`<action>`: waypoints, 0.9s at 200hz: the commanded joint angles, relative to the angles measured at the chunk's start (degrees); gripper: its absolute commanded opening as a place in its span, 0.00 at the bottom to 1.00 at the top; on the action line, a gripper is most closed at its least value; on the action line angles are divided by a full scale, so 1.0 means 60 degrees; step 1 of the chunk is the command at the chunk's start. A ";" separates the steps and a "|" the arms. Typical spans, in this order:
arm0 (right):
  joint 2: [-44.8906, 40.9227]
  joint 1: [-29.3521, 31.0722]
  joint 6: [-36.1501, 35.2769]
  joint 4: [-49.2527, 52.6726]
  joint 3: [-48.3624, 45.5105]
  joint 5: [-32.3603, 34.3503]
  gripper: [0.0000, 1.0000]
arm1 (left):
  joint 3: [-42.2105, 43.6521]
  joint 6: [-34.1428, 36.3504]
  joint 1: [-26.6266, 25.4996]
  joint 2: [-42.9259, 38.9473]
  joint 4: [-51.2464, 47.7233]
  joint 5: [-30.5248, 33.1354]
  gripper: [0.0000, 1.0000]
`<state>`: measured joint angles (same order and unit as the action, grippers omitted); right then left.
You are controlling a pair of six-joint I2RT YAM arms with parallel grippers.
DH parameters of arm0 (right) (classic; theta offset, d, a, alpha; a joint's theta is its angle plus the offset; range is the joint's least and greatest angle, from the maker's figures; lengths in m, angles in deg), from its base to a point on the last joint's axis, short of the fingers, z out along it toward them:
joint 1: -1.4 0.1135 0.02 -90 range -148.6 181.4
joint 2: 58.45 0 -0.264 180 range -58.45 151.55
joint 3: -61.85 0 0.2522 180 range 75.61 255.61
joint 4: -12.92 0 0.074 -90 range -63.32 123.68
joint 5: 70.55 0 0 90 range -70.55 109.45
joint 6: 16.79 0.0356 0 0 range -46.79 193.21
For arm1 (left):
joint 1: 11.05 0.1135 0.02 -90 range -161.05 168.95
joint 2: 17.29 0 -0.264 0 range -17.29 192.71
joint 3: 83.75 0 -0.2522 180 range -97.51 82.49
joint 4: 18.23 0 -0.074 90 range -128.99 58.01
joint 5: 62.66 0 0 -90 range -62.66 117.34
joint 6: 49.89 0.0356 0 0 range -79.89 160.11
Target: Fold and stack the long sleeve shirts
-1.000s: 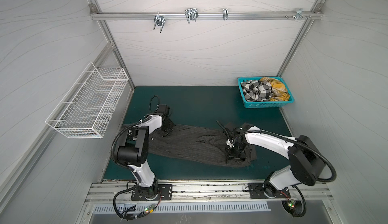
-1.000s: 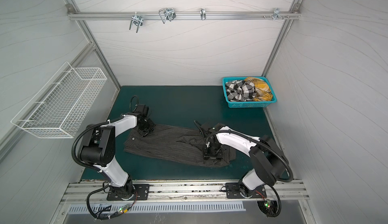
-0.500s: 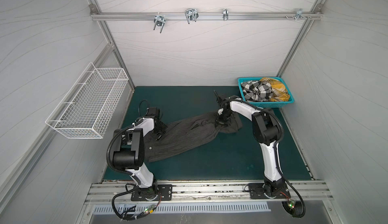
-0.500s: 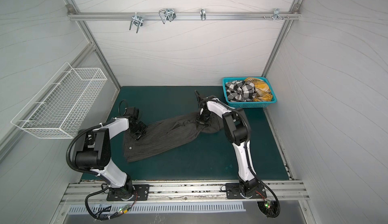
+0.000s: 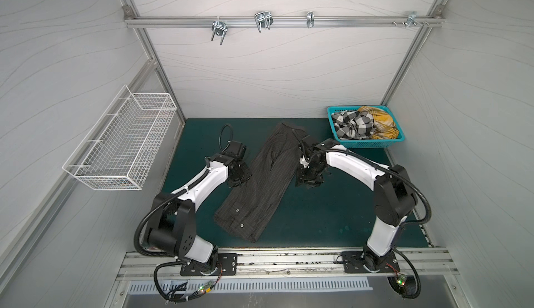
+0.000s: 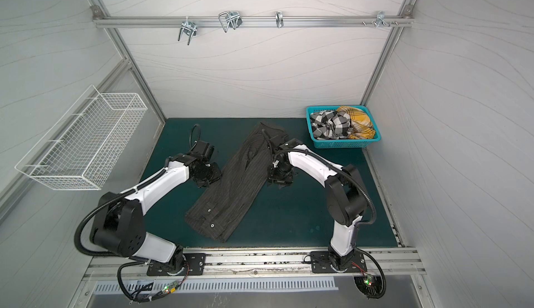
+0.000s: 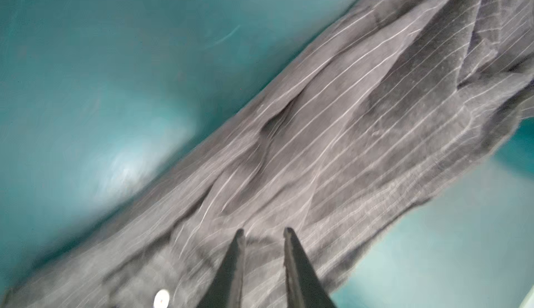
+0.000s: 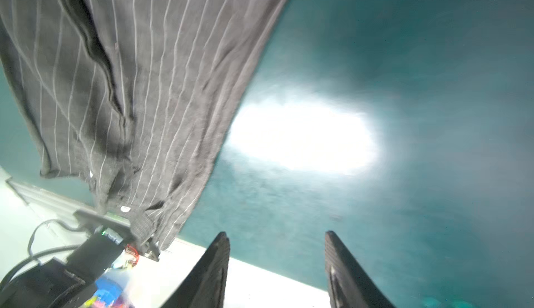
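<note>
Beneath the left gripper point(image 7: 263, 231), the pinstriped shirt point(image 7: 346, 147) is matt, creased woven cloth. Past the right gripper point(image 8: 276, 233), the teal mat point(image 8: 419, 61) looks smooth, throwing a bright sheen.

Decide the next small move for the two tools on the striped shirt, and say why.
Probably move both tools to the near end of the pinstripe shirt and pinch it, ready to fold it in half. The shirt lies flat on the mat as one long narrow strip; the left tool is open at its edge, the right tool open over bare mat, neither holding cloth.
</note>
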<state>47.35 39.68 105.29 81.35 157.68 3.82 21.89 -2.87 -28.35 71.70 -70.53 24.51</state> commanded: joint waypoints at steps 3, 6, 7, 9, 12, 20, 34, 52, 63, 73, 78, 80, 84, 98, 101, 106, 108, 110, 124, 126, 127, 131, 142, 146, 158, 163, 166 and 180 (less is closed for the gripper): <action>0.1178 0.0209 0.0535 -0.1080 0.0618 -0.1089 0.50 | -0.0107 0.0319 0.0012 0.0911 -0.0228 -0.0739 0.22; 0.1352 0.0224 0.0553 -0.1105 0.0742 -0.1129 0.49 | -0.0102 0.0299 -0.0001 0.1014 -0.0190 -0.0806 0.21; 0.1410 0.0225 0.0562 -0.1110 0.0806 -0.1144 0.49 | -0.0099 0.0296 -0.0002 0.1030 -0.0186 -0.0819 0.21; 0.1520 0.0233 0.0570 -0.1113 0.0915 -0.1173 0.48 | -0.0089 0.0279 0.0005 0.1080 -0.0165 -0.0858 0.21; 0.1682 0.0238 0.0550 -0.1127 0.1065 -0.1228 0.48 | -0.0067 0.0235 -0.0009 0.1141 -0.0136 -0.0905 0.20; 0.2140 0.0231 0.0500 -0.1118 0.1501 -0.1408 0.47 | 0.0107 0.0127 -0.0015 0.1222 0.0058 -0.1045 0.19; 0.2828 0.0207 0.0478 -0.1087 0.2142 -0.1361 0.44 | 0.0375 -0.0054 -0.0017 0.1348 0.0406 -0.1230 0.19; 0.3543 0.0005 0.0398 -0.0644 0.2863 -0.0956 0.41 | 0.0456 -0.0145 -0.0082 0.1670 0.0525 -0.1346 0.17; 0.3866 -0.0277 0.0324 -0.0338 0.3191 -0.0710 0.39 | 0.0476 -0.0203 -0.0194 0.1834 0.0611 -0.1345 0.17; 0.3994 -0.0608 0.0295 -0.0147 0.3296 -0.0568 0.38 | 0.0478 -0.0294 -0.0374 0.1971 0.0756 -0.1403 0.17; 0.4015 -0.0803 0.0249 -0.0106 0.3303 -0.0498 0.38 | 0.0459 -0.0352 -0.0508 0.2048 0.0825 -0.1426 0.17; 0.4017 -0.0877 0.0231 -0.0075 0.3301 -0.0462 0.38 | 0.0450 -0.0373 -0.0561 0.2092 0.0853 -0.1435 0.17; 0.4042 -0.1044 0.0199 -0.0015 0.3343 -0.0389 0.38 | 0.0418 -0.0425 -0.0676 0.2185 0.0925 -0.1474 0.17; 0.4223 -0.1580 -0.0130 0.0483 0.3694 -0.0077 0.38 | 0.0046 -0.0511 -0.1129 0.2514 0.0947 -0.1591 0.20; 0.4257 -0.1688 -0.0221 0.0594 0.3776 -0.0038 0.38 | -0.0082 -0.0490 -0.1203 0.2569 0.0878 -0.1581 0.21; 0.4270 -0.1847 -0.0340 0.0770 0.3910 0.0045 0.37 | -0.0299 -0.0482 -0.1309 0.2629 0.0727 -0.1527 0.23; 0.4260 -0.1907 -0.0381 0.0814 0.3944 0.0047 0.37 | -0.0377 -0.0472 -0.1336 0.2629 0.0660 -0.1497 0.24; 0.4254 -0.1963 -0.0428 0.0858 0.3967 0.0044 0.37 | -0.0452 -0.0469 -0.1358 0.2618 0.0589 -0.1456 0.26; 0.3843 -0.2226 -0.0675 0.0895 0.3839 -0.0093 0.37 | -0.0734 -0.0525 -0.1370 0.2187 0.0111 -0.1061 0.36; 0.3732 -0.2244 -0.0695 0.0886 0.3782 -0.0090 0.38 | -0.0779 -0.0526 -0.1366 0.2112 0.0056 -0.0937 0.37; 0.3677 -0.2254 -0.0713 0.0882 0.3754 -0.0097 0.38 | -0.0789 -0.0527 -0.1358 0.2078 0.0003 -0.0877 0.38; 0.3477 -0.2264 -0.0758 0.0871 0.3653 -0.0103 0.38 | -0.0842 -0.0514 -0.1319 0.1891 -0.0223 -0.0686 0.40; 0.2938 -0.2215 -0.0905 0.0843 0.3338 -0.0049 0.39 | -0.0942 -0.0392 -0.1189 0.1327 -0.0762 -0.0431 0.40; 0.2733 -0.2174 -0.0921 0.0811 0.3206 -0.0050 0.39 | -0.0945 -0.0350 -0.1141 0.1147 -0.1017 -0.0385 0.39; 0.2174 -0.2010 -0.0896 0.0670 0.2774 -0.0129 0.40 | -0.0825 -0.0242 -0.1067 0.0611 -0.1569 -0.0499 0.37; 0.1997 -0.1889 -0.0908 0.0639 0.2684 -0.0158 0.40 | -0.0707 -0.0186 -0.1057 0.0403 -0.1721 -0.0623 0.36; 0.1895 -0.1809 -0.0915 0.0634 0.2645 -0.0154 0.40 | -0.0619 -0.0146 -0.1057 0.0280 -0.1816 -0.0696 0.36; 0.1578 -0.1394 -0.0906 0.0645 0.2557 -0.0148 0.40 | -0.0130 -0.0091 -0.1046 -0.0231 -0.2207 -0.0933 0.36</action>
<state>63.22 26.30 101.38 83.12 173.72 3.31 18.85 -4.49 -35.06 75.78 -75.74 19.19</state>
